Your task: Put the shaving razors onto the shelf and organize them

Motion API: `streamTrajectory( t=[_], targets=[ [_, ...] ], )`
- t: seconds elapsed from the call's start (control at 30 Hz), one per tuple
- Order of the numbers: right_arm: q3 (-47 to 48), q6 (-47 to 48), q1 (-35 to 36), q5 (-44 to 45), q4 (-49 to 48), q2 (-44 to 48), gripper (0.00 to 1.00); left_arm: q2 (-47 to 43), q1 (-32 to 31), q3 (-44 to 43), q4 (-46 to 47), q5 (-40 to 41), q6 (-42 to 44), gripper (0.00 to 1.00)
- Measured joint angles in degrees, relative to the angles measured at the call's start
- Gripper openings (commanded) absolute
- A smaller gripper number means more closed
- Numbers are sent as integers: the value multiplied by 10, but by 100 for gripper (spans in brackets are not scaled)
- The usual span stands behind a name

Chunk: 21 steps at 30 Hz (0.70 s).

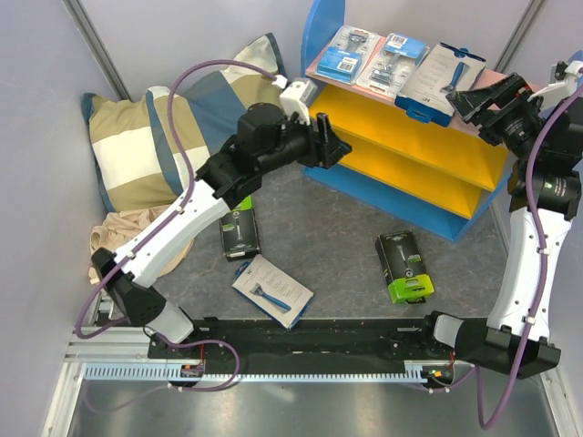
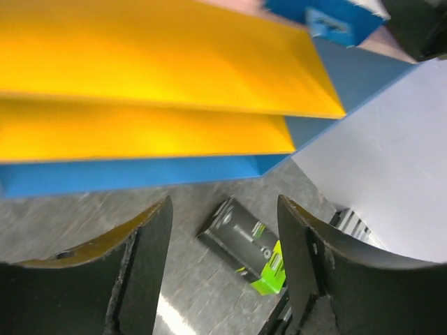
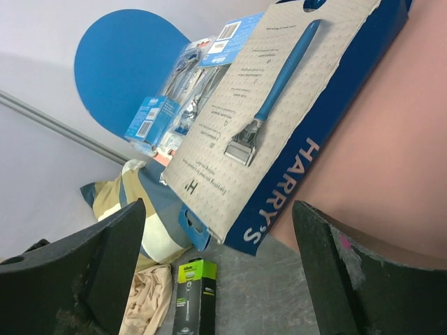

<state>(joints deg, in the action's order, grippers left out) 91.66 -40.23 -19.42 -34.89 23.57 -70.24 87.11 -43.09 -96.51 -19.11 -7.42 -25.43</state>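
**While three packs lie on the floor, the overhanging box is the main hazard**

At far left, a striped pillow and a crumpled cloth lie to the left of the shelf.

The left gripper has its jaws spread and holds nothing. It is just beside the front of the upper yellow board, and a careless advance would strike that edge and shift the whole unit.

One black-and-green box is partly covered by the left arm, so its full outline cannot be confirmed. A white floor box and a second black-and-green box lie flat, not yet shelved.

On the pink top board are two blister packs and a white shelf box, which appears to overhang the front edge.

The right gripper is wide and empty, just beside that box, and a brush from it could tip the box off. The shelf's right side panel is hidden behind the right arm.
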Motion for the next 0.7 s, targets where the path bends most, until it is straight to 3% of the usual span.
streamTrajectory(
  t=[0.3, 0.7],
  targets=[
    [-22, 0, 0, 18, -10, 29, 95, 124, -57, -134, 10, -6, 20, 58],
    [-17, -10, 0, 29, -61, -23, 95, 134, -69, -129, 15, -6, 21, 64]
  ],
)
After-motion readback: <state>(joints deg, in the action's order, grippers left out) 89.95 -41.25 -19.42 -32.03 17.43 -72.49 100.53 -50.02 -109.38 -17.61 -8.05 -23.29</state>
